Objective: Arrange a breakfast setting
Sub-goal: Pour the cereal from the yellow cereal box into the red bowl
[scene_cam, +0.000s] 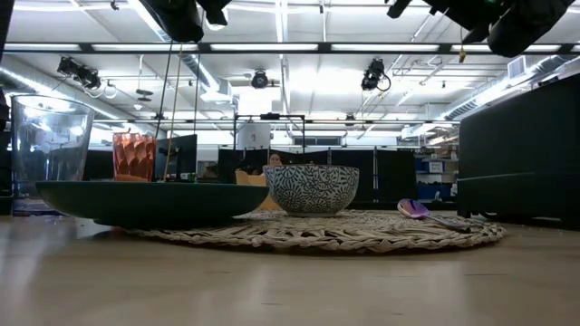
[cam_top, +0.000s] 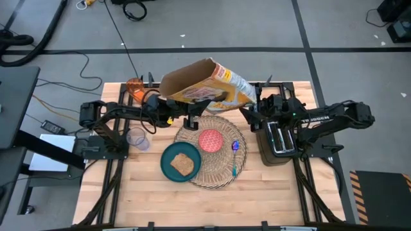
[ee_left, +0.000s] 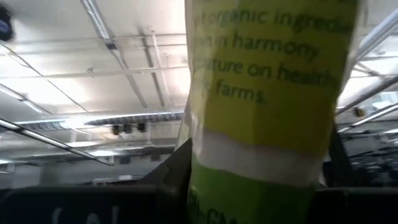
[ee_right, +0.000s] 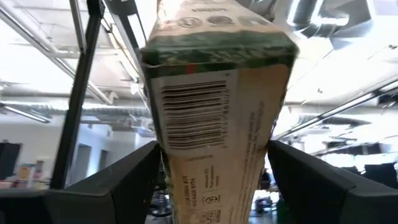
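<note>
One cereal box aloft over counter, tilted, fingers of both grippers visible from above. Left gripper pinching box; right gripper spread around box end, contact unclear. One placemat: one plate overlapping edge, toast, one bowl, blue utensil. One orange cup at back; apple unseen.

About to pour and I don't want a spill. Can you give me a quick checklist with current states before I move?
1. Left gripper closed on the cereal box: ok.
2. Right gripper hold on the box: cannot tell.
3. Box's open end above the pink bowl: not ok, it looks to be behind the bowl.
4. Bowl upright on the placemat: ok.
5. Toast lying on the teal plate: ok.
</note>
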